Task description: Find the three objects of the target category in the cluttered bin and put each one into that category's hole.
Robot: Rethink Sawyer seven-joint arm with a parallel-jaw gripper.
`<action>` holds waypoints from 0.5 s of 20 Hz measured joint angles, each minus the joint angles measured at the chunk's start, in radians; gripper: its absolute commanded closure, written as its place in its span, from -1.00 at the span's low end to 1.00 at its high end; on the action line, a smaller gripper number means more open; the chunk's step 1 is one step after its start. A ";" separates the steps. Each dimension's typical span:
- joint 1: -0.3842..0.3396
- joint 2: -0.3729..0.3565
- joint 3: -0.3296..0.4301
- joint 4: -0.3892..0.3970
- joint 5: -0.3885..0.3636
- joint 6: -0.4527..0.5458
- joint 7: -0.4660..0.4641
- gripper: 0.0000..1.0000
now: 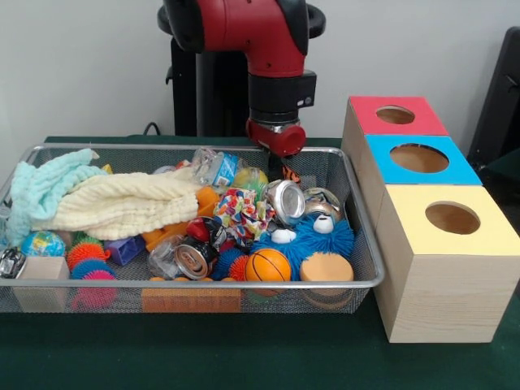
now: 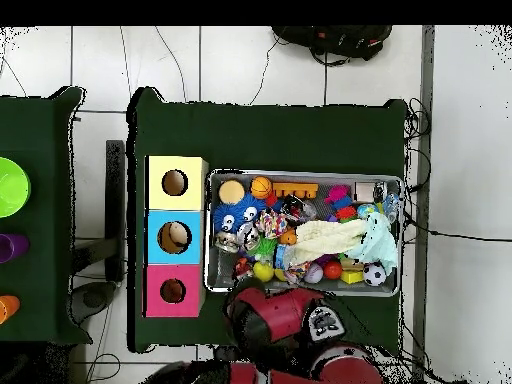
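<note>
The wire mesh bin (image 1: 244,283) sits on the green table, full of clutter; it also shows in the overhead view (image 2: 305,174). A yellow-orange soft toy (image 1: 208,199), possibly a duck, pokes out from under a cream cloth (image 1: 122,203), and another orange piece (image 1: 162,236) lies below the cloth. No duck shows whole. The round hole (image 1: 396,114) in the red-topped box is at the far right, also seen from overhead (image 2: 172,291). My gripper (image 1: 281,165) hangs at the bin's far rim, right of centre, down among the clutter. The overhead view hides it under the arm.
A blue-topped box (image 1: 457,169) and a yellow-topped box (image 1: 487,236) stand in a row with the red one. The bin holds a mint cloth (image 1: 41,187), an orange basketball (image 1: 267,265), a blue furry toy (image 1: 313,242), cans (image 1: 286,201) and spiky balls (image 1: 86,252).
</note>
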 measured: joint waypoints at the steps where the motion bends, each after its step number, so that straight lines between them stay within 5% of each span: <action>1: -0.047 -0.017 0.042 0.009 0.000 0.055 0.000 1.00; 10: -0.289 -0.175 0.288 0.097 0.056 0.366 -0.015 1.00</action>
